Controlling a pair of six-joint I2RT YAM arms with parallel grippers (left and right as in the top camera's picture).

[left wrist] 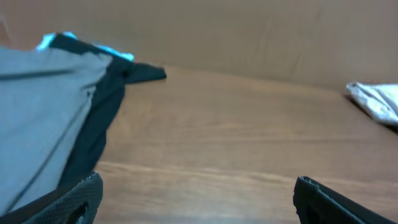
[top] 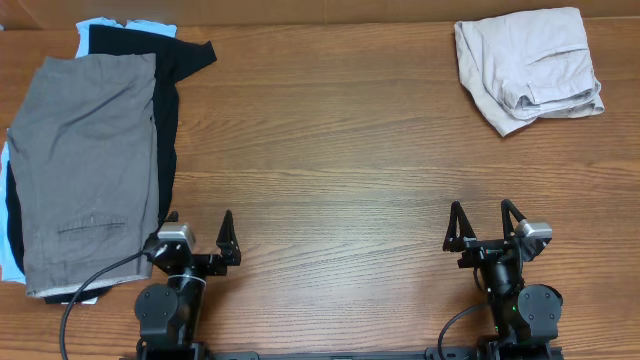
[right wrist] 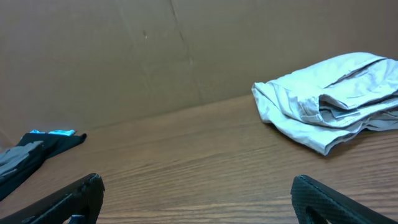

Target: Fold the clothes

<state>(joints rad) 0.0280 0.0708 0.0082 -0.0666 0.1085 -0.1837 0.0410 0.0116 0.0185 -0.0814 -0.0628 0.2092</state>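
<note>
Grey shorts (top: 85, 160) lie flat at the far left, on top of a black piece (top: 175, 70) and a light-blue piece (top: 105, 22). They also show in the left wrist view (left wrist: 37, 106). Light beige khaki shorts (top: 528, 68) lie folded and bunched at the back right, also seen in the right wrist view (right wrist: 329, 99). My left gripper (top: 200, 235) is open and empty near the front edge, beside the grey shorts. My right gripper (top: 484, 222) is open and empty at the front right, well short of the khaki shorts.
The wooden table (top: 330, 150) spans the whole view. A brown cardboard wall (right wrist: 124, 50) stands along its far edge. A black cable (top: 85, 295) runs from the left arm's base over the corner of the grey shorts.
</note>
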